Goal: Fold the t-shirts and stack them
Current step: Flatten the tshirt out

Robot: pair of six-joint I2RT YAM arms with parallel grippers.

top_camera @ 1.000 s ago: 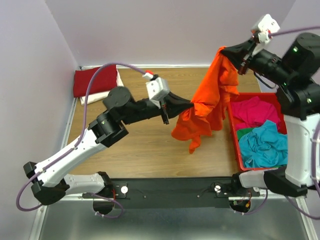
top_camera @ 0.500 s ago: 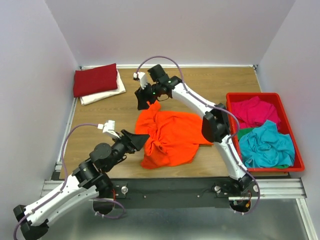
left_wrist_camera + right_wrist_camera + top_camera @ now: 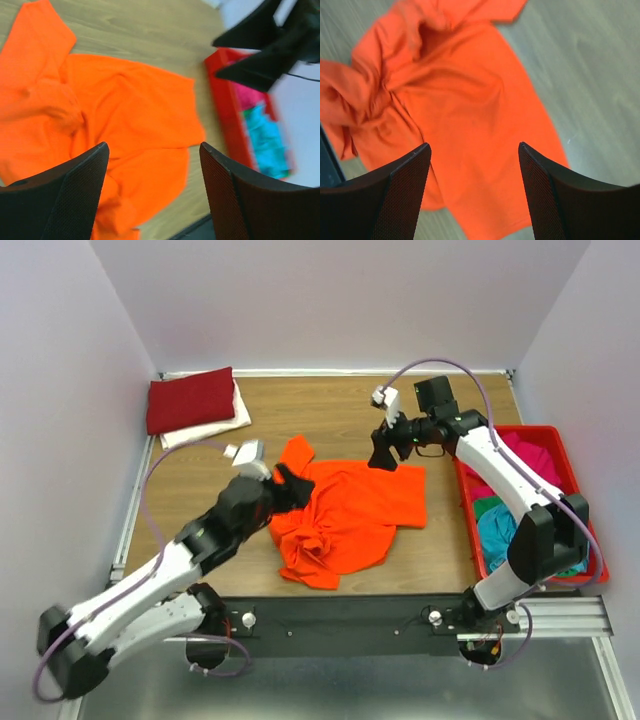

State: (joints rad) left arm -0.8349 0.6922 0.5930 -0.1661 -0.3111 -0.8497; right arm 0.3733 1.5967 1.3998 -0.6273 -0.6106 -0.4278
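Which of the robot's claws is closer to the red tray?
Right. The right gripper hovers beside the red tray; the left gripper is farther away, across the orange t-shirt.

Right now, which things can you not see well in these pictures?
- Top view: white t-shirt, mostly under the dark red t-shirt.
- Top view: teal t-shirt in the tray, partly behind the right arm.
- Left wrist view: the tray's contents are blurred.
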